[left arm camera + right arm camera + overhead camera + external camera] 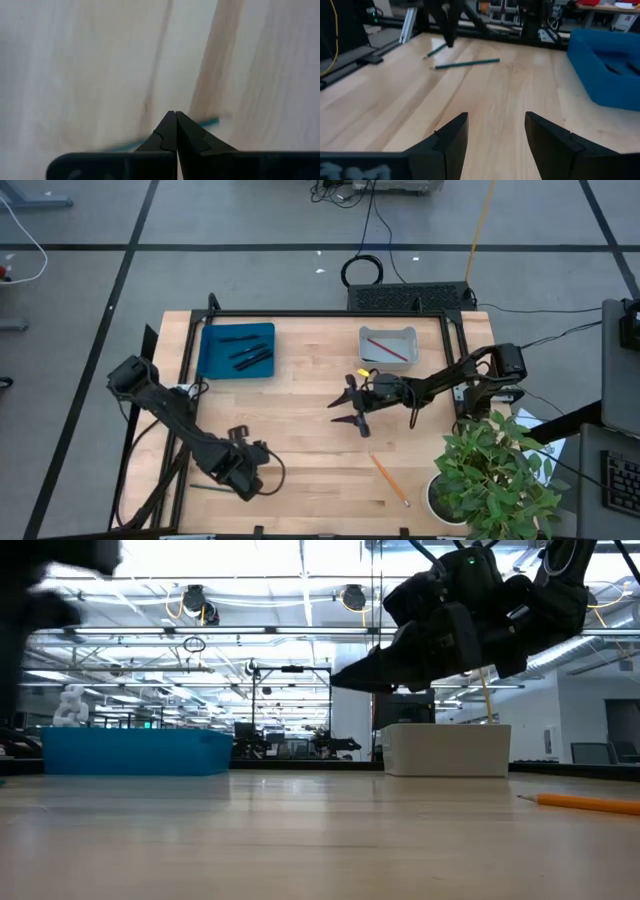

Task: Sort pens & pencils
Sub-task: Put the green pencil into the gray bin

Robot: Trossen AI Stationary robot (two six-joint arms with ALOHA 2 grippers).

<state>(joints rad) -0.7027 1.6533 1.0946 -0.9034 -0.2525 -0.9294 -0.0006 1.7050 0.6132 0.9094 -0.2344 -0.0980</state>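
Several black pens (245, 352) lie in the blue tray (212, 352) at the far left. A red pencil (388, 348) lies in the white tray (366, 338). An orange pencil (390, 480) lies flat on the near right of the table, also in the low view (585, 803). Two green pencils (467, 63) (435, 51) lie near the left edge, one under my left gripper (175, 114). That gripper (246, 480) is shut and points down. My right gripper (340, 405) hangs open over mid-table (496, 125), holding nothing. My left gripper is shut, pointing down over a green pencil (211, 121) that runs across behind its fingertips. I cannot tell whether the fingers touch it.
A potted plant (495, 475) crowds the table's near right corner. A black frame (330, 313) runs along the far edge. Bare wood lies between the two trays and around the orange pencil.
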